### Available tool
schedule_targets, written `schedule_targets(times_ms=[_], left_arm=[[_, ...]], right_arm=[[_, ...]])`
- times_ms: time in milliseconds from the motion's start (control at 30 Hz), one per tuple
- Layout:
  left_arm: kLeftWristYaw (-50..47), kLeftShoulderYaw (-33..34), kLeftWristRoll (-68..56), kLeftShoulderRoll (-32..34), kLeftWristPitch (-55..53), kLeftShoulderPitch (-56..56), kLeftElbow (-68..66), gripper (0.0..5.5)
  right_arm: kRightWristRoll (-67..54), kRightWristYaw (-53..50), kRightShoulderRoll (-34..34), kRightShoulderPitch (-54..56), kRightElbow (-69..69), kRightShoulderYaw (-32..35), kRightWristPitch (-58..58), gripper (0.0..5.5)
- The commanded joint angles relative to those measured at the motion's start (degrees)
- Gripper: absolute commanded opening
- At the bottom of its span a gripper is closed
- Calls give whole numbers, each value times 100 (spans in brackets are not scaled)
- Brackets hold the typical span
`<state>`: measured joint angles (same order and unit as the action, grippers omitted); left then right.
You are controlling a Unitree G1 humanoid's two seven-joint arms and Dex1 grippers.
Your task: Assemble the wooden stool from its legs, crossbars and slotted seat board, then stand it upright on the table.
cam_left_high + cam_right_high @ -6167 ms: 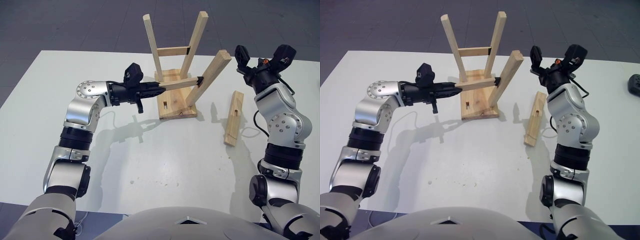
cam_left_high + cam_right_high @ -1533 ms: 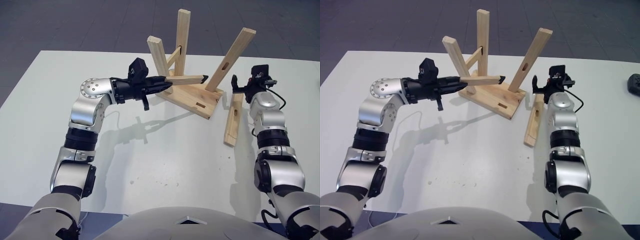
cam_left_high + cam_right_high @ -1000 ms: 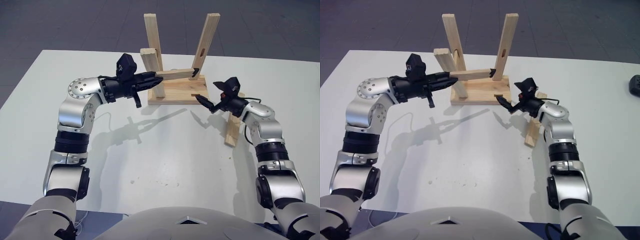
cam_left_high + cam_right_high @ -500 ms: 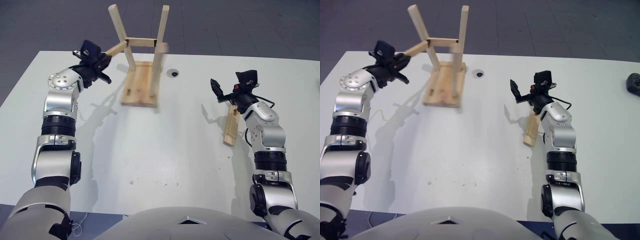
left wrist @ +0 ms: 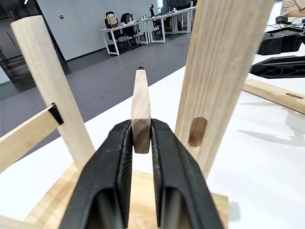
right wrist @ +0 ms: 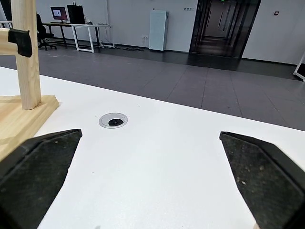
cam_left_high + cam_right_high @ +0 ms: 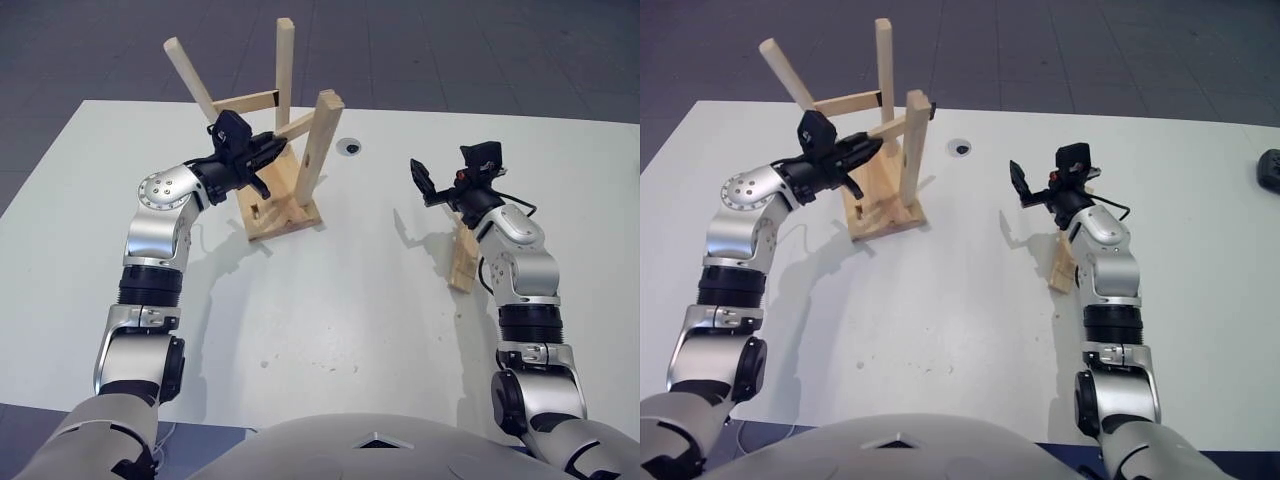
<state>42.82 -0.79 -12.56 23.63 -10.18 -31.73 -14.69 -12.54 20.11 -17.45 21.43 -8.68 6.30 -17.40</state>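
Note:
The partly built stool stands upside down at the back left of the table, its seat board flat on the top. Three legs point upward, and a crossbar joins the two far ones. My left gripper is shut on the end of a second crossbar, beside the slotted near leg. A loose leg lies flat on the table at the right. Just above its far end my right gripper stands open with nothing between its fingers.
A round cable grommet is set in the white table between the stool and the right gripper. A small black object lies at the far right edge. Open tabletop stretches across the middle and front.
The left gripper has swung right and nearer with the crossbar, turning the stool so a third leg faces me. The right gripper has shifted slightly left and stays open.

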Motion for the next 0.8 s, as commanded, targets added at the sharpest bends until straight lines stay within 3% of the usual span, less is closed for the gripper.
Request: schedule_targets(times_ms=[33,300,467,800], left_arm=[[-151,-6,102,29,-72,103,214,43],[-693,486,-475,-147,-525,422,1293,43],[-732,739,-770,60,-942,721,1725,43],[-309,988,-912,692,-1158,1748,2182,43]], right_arm=[[225,-37,138,316,-336,-250,148,540],[545,-589,572,1379,-1554,-309,560,540],[-174,258,1009,1289,-582,-567,73,540],[-128,227,640,523,226,-475,-321,540]])
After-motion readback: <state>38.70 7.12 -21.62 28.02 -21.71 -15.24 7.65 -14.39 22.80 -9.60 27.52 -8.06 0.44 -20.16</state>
